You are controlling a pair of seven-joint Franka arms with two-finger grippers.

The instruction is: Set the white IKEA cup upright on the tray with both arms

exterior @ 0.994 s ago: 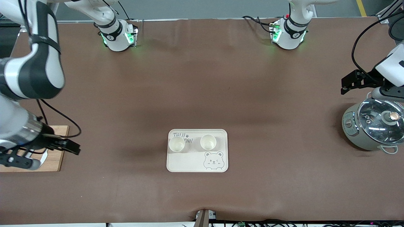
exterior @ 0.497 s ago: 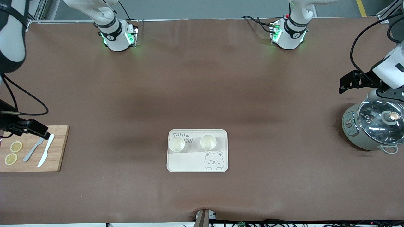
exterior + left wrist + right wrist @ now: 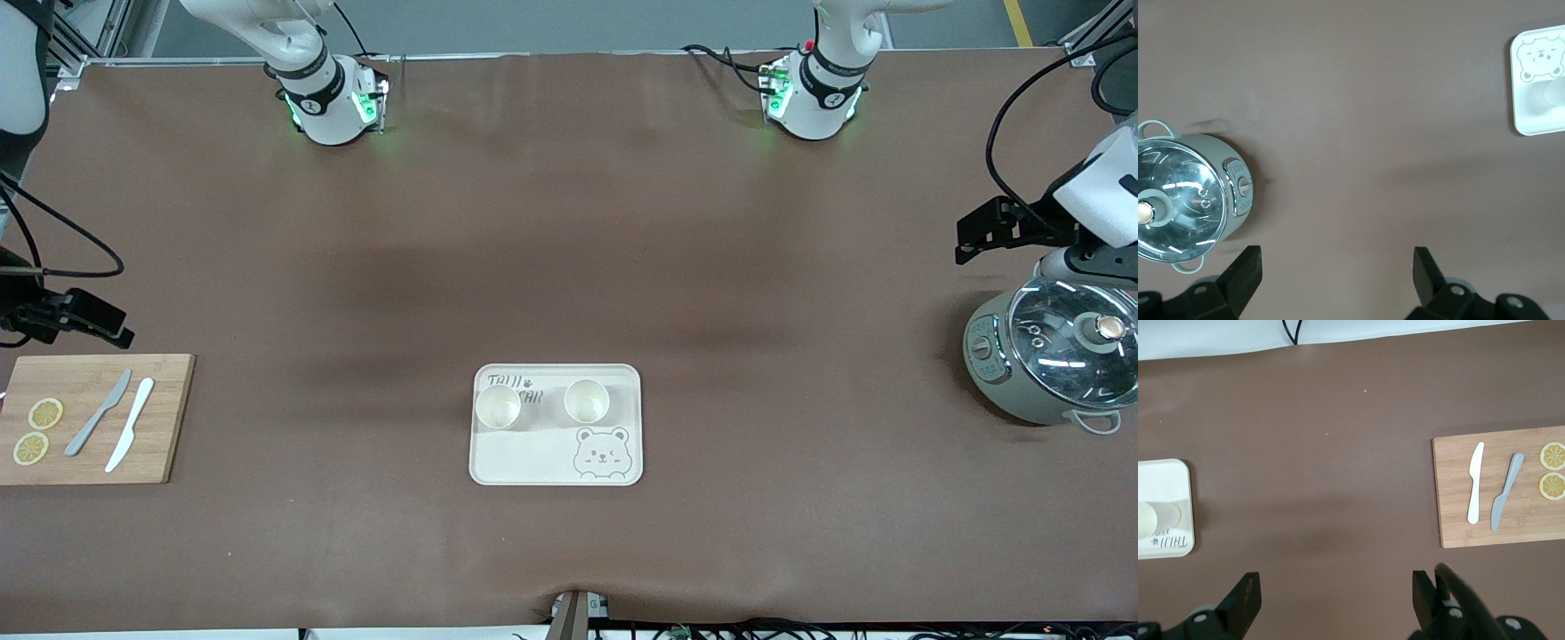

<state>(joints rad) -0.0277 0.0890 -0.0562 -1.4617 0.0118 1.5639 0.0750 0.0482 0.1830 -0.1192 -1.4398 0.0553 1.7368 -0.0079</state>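
The cream tray (image 3: 524, 458) with the bear drawing lies in the middle of the table, on the side nearer the front camera. Two white cups stand upright on it side by side: one (image 3: 498, 407) toward the right arm's end, one (image 3: 587, 401) toward the left arm's end. My right gripper (image 3: 116, 331) is open and empty, up over the table beside the cutting board. My left gripper (image 3: 969, 238) is open and empty, up beside the pot. The left wrist view shows its open gripper (image 3: 1337, 267) and the tray (image 3: 1528, 117). The right wrist view shows its open gripper (image 3: 1336, 593), the tray (image 3: 1165, 477) and a cup (image 3: 1146, 519).
A wooden cutting board (image 3: 169, 418) with two lemon slices and two knives lies at the right arm's end. A grey-green pot (image 3: 1000, 373) with a glass lid stands at the left arm's end. Brown table cloth lies bare between them.
The right arm has drawn back from over the cutting board toward its end of the table, uncovering the lemon slices and knives. The left gripper barely shifted. Cups and tray have not moved.
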